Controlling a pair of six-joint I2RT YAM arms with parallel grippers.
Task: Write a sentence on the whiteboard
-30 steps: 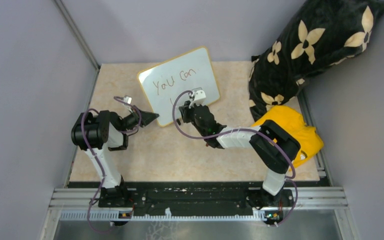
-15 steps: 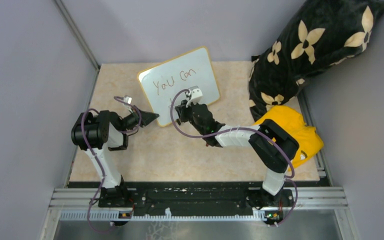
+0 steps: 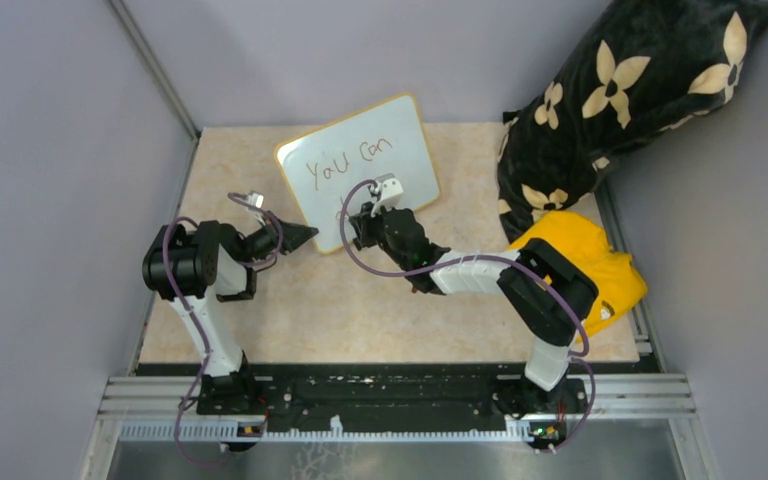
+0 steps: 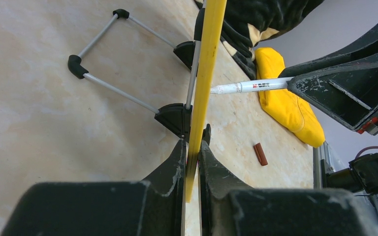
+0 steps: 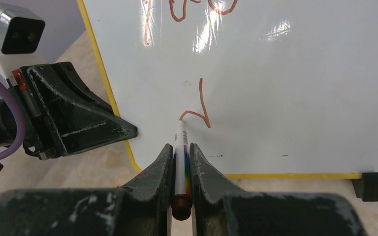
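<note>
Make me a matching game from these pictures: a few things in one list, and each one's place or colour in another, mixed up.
Things:
1. marker
2. whiteboard
3. cloth
4. pillow

Descriptions:
A. black with cream flowers
B. edge clamped in the left end effector
C. yellow, beside the right arm
D. held in the right end effector, tip at the whiteboard

Pairs: 1-D; 2-B; 3-C; 4-A.

Whiteboard on table, rear centre; pillow right; cloth before pillow.
</note>
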